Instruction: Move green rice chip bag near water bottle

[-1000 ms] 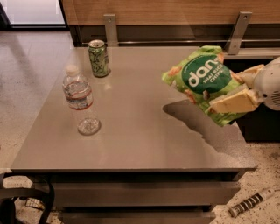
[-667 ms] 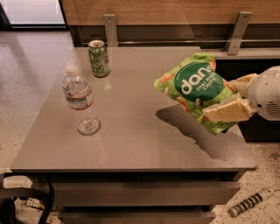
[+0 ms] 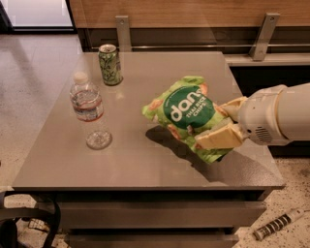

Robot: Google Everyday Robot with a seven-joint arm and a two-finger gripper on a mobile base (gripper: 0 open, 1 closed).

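The gripper (image 3: pixel 212 125) reaches in from the right side of the view, over the right half of the tabletop (image 3: pixel 145 164). It is clamped on the green rice chip bag (image 3: pixel 186 109). One cream-coloured finger (image 3: pixel 219 137) lies across the bag's lower right corner, and the other shows at the bag's upper right edge. The white, rounded wrist and arm (image 3: pixel 273 115) run off the right edge of the view.

The bag is tilted, with its dark green oval logo and white lettering facing the camera and its free end pointing left, toward the middle of the tabletop. A dark shadow lies on the grey surface below and to the right of the bag, which appears to be held clear of the tabletop rather than resting on it.

The water bottle (image 3: pixel 87 110) stands upright on the left part of the tabletop, white cap on top and label band around its middle. It is well apart from the bag, with bare grey surface between them. A green soda can (image 3: pixel 110 64) stands upright behind the bottle, close to the far edge.

Behind the tabletop runs a wood-panelled wall (image 3: pixel 193 12) with two metal brackets. On the speckled floor at the lower right lies a small striped cylinder (image 3: pixel 278 224), and part of a black chair shows at the lower left.
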